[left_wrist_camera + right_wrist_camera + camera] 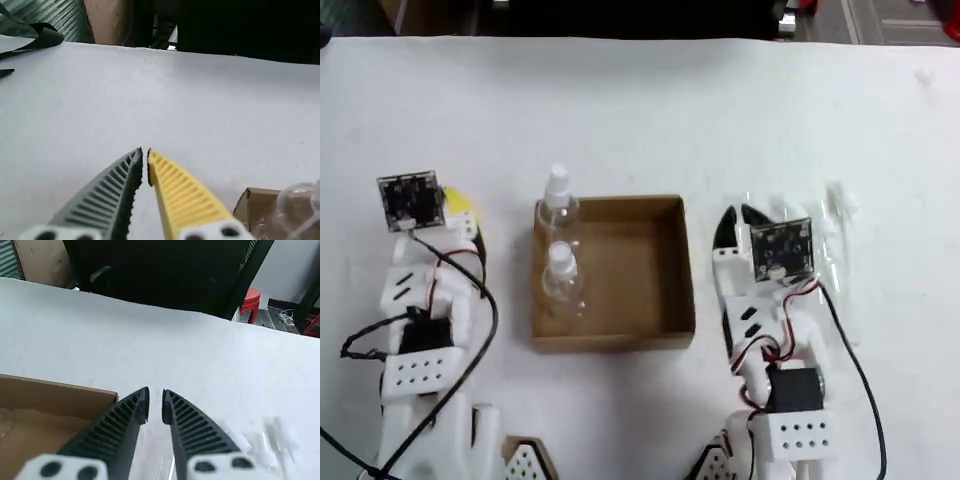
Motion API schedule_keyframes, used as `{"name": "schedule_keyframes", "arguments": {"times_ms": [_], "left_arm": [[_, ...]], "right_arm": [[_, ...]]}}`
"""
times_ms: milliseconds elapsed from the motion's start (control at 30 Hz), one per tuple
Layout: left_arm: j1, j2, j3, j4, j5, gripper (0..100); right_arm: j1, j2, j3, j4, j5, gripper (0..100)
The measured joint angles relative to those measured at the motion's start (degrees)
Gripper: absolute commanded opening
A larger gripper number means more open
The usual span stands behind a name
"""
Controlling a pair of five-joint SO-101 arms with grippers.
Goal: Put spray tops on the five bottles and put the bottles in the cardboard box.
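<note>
Table check, high view. The cardboard box [645,270] sits open-topped at the centre of the frame, on the white table [640,110], between the two arms.

Two clear bottles are at the box's left wall, both with white spray tops fitted. The upper bottle [558,203] stands at the box's upper left corner, its top poking past the rim. The lower bottle [563,277] is just below it, inside the box against the same wall. I cannot tell whether the two touch. The right half of the box floor is bare cardboard.

The left arm is at the left of the frame, its wrist camera board well left of the box. The left gripper [145,152] has one grey and one yellow finger. The left wrist view shows their tips drawn together with nothing held, low over bare table. A corner of the box [255,205] and the rounded clear wall of a bottle [300,202] sit at the edge of that view.

The right arm is at the right of the frame, just beside the box's right wall. The right gripper [155,402] has two black fingers. Their tips stand slightly apart, a narrow strip of table shows between them, and nothing is gripped.

To the right of that arm, at mid-right of the frame, lies a scatter of loose clear and white pieces [835,225]. The right wrist view shows white spray tops [272,440] among them. I cannot count them or pick out separate bottles against the white cloth.
</note>
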Motion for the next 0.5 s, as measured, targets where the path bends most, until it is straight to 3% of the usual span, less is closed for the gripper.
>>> {"name": "schedule_keyframes", "arguments": {"times_ms": [233, 500], "left_arm": [[-0.35, 0.0, 0.0, -0.09, 0.0, 2], [-0.53, 0.0, 0.0, -0.09, 0.0, 2]], "right_arm": [[2.02, 9.76, -12.75, 4.92, -0.09, 3.8], [3.87, 44.4, -41.05, 17.67, 5.19, 4.3]]}}
